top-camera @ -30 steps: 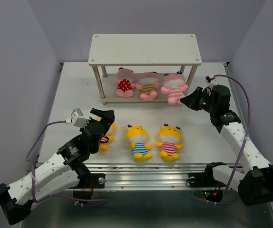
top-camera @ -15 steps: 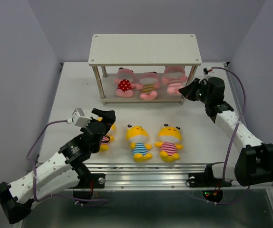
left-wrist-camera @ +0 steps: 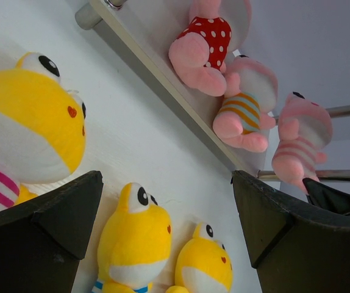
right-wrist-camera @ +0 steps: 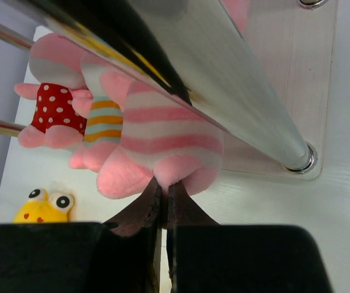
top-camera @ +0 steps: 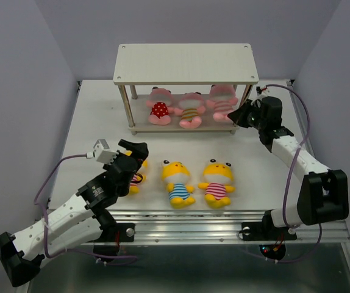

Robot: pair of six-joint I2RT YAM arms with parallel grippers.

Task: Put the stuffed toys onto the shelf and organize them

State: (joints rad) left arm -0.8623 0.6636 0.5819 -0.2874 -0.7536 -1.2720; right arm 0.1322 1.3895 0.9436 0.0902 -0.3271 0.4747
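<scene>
Three pink stuffed toys lie on the lower board of the shelf (top-camera: 186, 63): red-dotted (top-camera: 159, 110), brown-striped (top-camera: 191, 113) and pink-striped (top-camera: 222, 107). My right gripper (top-camera: 241, 116) reaches in beside the shelf's front right leg. In the right wrist view this gripper (right-wrist-camera: 164, 189) is shut, pinching the pink-striped toy (right-wrist-camera: 163, 134) between its legs. Three yellow toys lie on the table: blue-striped (top-camera: 176, 180), pink-striped (top-camera: 216, 180), and one (top-camera: 136, 177) partly hidden under my left gripper (top-camera: 135, 149). The left gripper (left-wrist-camera: 166, 183) hangs wide open over them, holding nothing.
The shelf's metal leg (right-wrist-camera: 224, 67) passes close above the right gripper's fingers. The shelf's top board carries nothing. Purple walls close in the white table (top-camera: 96, 122) on both sides. A metal rail (top-camera: 187, 217) runs along the near edge.
The right gripper has carried the pink-striped toy back and in onto the lower shelf board beside the brown-striped one. The left arm has not moved.
</scene>
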